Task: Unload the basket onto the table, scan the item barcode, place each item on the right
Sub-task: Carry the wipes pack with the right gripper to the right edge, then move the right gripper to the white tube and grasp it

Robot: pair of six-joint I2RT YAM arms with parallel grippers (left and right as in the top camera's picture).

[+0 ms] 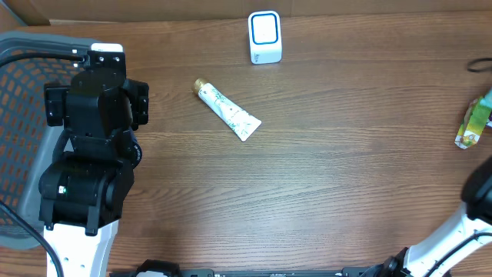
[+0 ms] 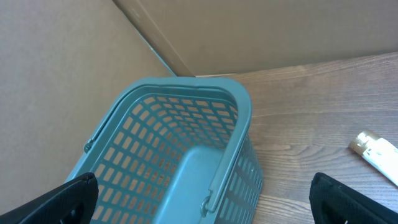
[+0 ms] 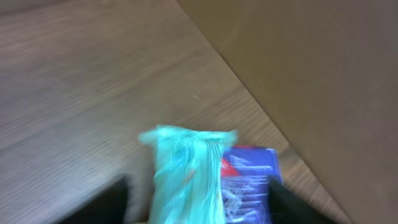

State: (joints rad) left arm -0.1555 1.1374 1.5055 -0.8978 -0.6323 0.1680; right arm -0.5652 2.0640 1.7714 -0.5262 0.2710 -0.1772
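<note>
A teal packet (image 3: pixel 186 177) is at the fingers of my right gripper, above a blue packet on the wooden table. That gripper (image 3: pixel 199 202) is open; the view is blurred. From overhead a green packet (image 1: pixel 474 123) shows at the table's right edge, with only part of the right arm (image 1: pixel 480 192) in view. A white and blue scanner (image 1: pixel 265 37) stands at the back middle. My left gripper (image 2: pixel 202 202) hangs wide open and empty over the teal basket (image 2: pixel 242 112).
A white tube with a gold cap (image 1: pixel 227 110) lies on the table (image 1: pixel 346 169) left of centre, and its cap end (image 2: pixel 373 149) shows in the left wrist view. The basket (image 1: pixel 23 85) fills the far left. Cardboard walls stand behind the table.
</note>
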